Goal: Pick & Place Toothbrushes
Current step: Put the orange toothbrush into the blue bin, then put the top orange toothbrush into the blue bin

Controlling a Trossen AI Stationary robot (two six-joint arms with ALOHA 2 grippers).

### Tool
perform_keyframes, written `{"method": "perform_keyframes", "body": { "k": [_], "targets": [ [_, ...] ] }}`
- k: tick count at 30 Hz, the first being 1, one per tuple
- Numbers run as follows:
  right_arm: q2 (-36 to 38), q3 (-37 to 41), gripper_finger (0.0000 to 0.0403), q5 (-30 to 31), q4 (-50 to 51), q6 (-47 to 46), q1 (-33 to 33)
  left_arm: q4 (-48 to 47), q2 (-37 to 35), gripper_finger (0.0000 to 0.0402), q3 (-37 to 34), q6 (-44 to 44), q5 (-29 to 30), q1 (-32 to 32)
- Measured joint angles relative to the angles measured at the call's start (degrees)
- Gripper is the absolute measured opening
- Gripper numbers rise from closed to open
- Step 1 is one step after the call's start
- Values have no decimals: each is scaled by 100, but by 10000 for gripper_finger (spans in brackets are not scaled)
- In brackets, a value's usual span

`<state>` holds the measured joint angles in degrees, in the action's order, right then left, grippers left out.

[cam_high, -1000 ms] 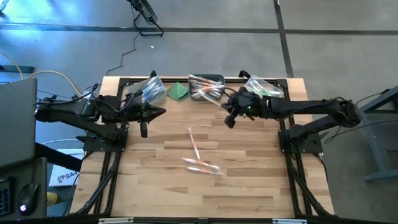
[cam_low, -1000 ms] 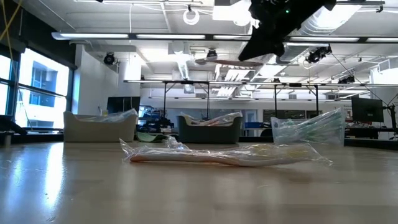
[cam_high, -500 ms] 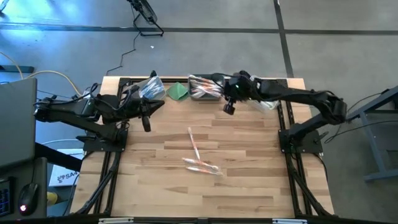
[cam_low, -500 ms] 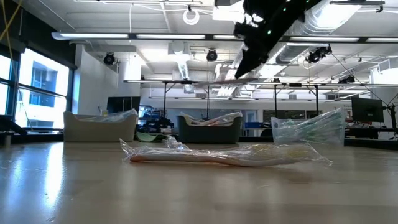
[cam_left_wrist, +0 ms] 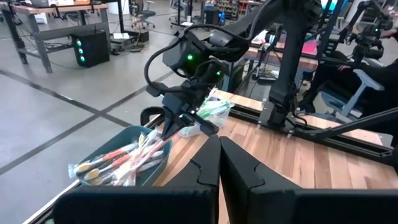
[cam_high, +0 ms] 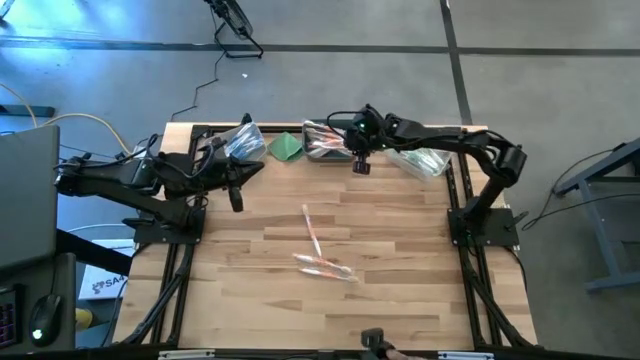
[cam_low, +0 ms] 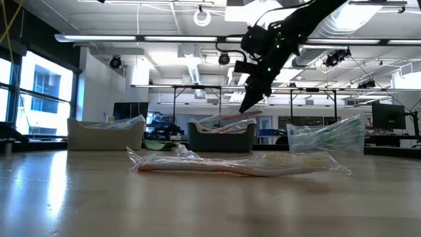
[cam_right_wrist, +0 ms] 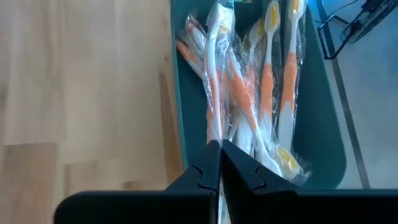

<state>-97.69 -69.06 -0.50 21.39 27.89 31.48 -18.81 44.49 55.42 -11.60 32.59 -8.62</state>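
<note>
Now right gripper (cam_high: 360, 166) over middle bin (cam_high: 318, 128), seemingly.

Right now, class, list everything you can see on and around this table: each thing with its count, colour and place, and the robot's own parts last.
Middle bin: one, dark green, table's far edge; holds wrapped orange-and-white toothbrushes, count unclear.
Left bin: one, pale, far edge; wrapped contents, colours unclear.
Right bin: one, clear, far edge; greenish wrapped toothbrushes.
Loose toothbrushes: three wrapped, pink-orange and clear, mid-table.
Cloth: one, green, folded, between left and middle bins.
Table: one, light wood.
Right end effector: dark, shut, over the middle bin's near rim; a wrapped toothbrush seems pinched in it.
Left end effector: dark, shut, empty, near the left bin.
</note>
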Motion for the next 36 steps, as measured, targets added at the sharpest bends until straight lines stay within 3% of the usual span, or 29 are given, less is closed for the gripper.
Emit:
{"method": "perform_keyframes", "body": {
  "k": [7, 27, 30, 36],
  "targets": [
    [-249, -2, 3, -292, -530, 434, 56, -122, 0, 1, 0, -19, 15, -2],
    [-496, 0, 6, 151, -841, 833, 53, -238, 4, 0, 0, -24, 14, -2],
    [-496, 0, 26, 148, -836, 841, 51, -238, 4, 0, 0, -24, 12, -2],
    [-494, 0, 104, 354, -898, 795, 36, -238, 4, 0, 0, -24, 11, -2]
  ]
}}
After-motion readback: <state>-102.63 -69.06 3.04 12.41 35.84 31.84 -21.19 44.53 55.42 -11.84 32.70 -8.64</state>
